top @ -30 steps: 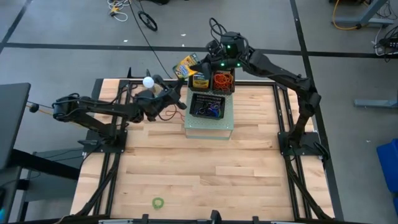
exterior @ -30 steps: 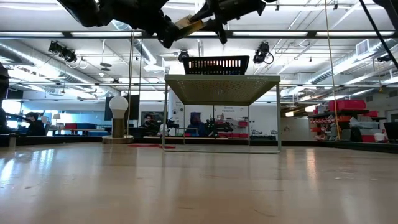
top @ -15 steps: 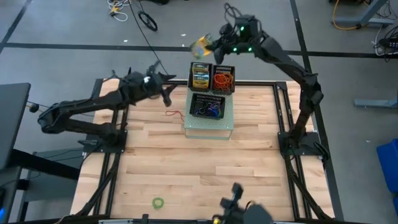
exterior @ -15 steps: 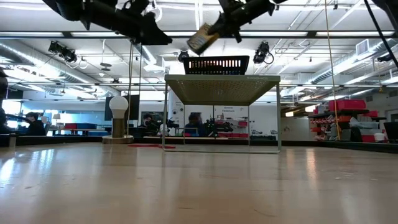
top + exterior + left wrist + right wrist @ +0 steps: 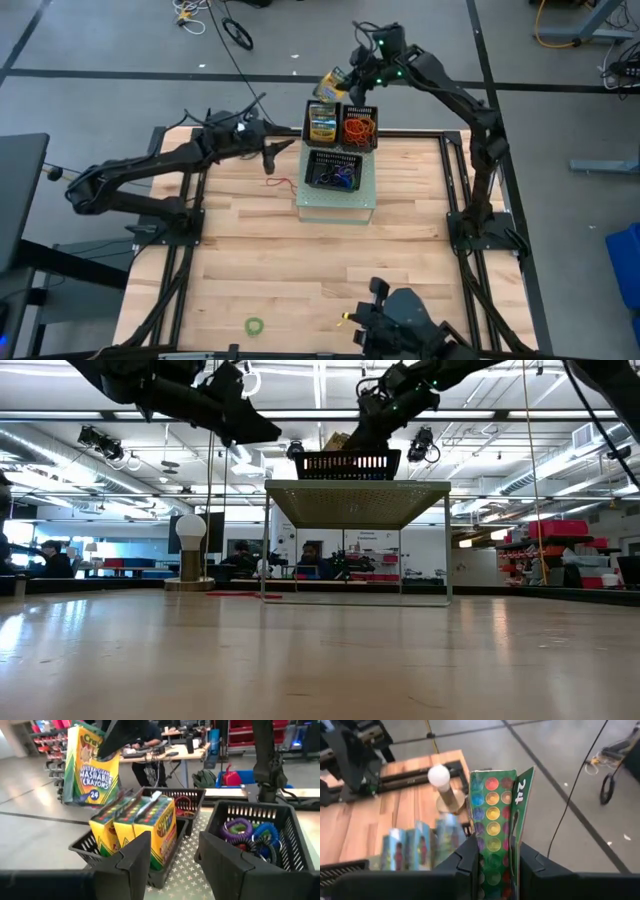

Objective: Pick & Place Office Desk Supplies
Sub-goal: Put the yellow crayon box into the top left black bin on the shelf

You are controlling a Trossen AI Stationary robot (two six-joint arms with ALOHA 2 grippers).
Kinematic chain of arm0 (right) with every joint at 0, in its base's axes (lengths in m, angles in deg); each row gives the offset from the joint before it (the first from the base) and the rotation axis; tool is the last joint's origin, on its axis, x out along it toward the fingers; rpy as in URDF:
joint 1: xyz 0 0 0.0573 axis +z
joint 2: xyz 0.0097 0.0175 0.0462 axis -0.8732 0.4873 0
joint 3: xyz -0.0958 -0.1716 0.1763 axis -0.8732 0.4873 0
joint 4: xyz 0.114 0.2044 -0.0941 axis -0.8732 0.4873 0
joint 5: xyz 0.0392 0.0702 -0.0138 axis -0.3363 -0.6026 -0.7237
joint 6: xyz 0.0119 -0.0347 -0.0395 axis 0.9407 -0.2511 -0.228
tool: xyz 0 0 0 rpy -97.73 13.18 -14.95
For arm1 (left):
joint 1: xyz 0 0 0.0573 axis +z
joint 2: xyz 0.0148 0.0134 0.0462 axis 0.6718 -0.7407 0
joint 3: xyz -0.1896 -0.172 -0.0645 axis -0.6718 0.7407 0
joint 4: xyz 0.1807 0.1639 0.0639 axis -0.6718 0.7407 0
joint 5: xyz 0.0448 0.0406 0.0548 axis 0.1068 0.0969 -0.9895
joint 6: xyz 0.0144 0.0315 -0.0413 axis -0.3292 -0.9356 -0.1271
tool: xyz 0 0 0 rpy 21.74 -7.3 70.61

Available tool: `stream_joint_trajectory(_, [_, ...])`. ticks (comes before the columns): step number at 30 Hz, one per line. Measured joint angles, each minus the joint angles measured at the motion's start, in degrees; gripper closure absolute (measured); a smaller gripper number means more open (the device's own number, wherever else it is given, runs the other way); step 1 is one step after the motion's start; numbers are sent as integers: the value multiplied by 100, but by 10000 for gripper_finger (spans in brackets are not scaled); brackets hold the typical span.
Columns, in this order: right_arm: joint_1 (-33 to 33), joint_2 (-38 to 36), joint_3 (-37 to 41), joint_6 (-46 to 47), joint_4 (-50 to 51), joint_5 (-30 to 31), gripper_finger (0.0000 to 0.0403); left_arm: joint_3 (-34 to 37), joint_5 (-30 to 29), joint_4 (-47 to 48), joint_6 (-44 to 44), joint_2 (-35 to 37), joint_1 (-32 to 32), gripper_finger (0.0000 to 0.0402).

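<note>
- The wooden worktop (image 5: 330, 260) carries a raised perforated stand (image 5: 336, 200) toward its far middle, with three black baskets on top.
- The left arm stretches from the left edge toward the stand; its left hand (image 5: 172, 857) hangs just left of the baskets, fingers spread and grasping nothing.
- The right arm reaches in from the far right. Its right hand (image 5: 495, 865) is clenched on a crayon box (image 5: 333, 82), carried in the air just beyond the far-left basket (image 5: 322, 123).
- That basket already holds several crayon boxes standing on end (image 5: 137, 827); the far-right basket (image 5: 360, 129) holds orange rubber bands, and the near basket (image 5: 334, 171) holds blue and purple ones (image 5: 247, 832).
- A thin red rubber band (image 5: 280, 183) lies on the worktop left of the stand, and a green one (image 5: 255, 326) near the front edge.
- Step in hand, as I judge it: placing the carried box. The next move calls for lowering it upright into the gap beside the stored boxes, then letting go.
- The left wrist view alone reads the box label and shows the purple and blue bands clearly; the right wrist view shows the white ball on its round base (image 5: 440, 775) beyond the box.
</note>
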Motion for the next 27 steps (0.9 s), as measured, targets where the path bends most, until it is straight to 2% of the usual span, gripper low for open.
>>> stream_joint_trajectory(11, [28,70,24,-317,142,168,327,2,-5,-15,19,-168,-7,228])
stream_joint_trajectory(27, [375,188,28,-658,292,518,280,3,-5,2,227,-168,-9,228])
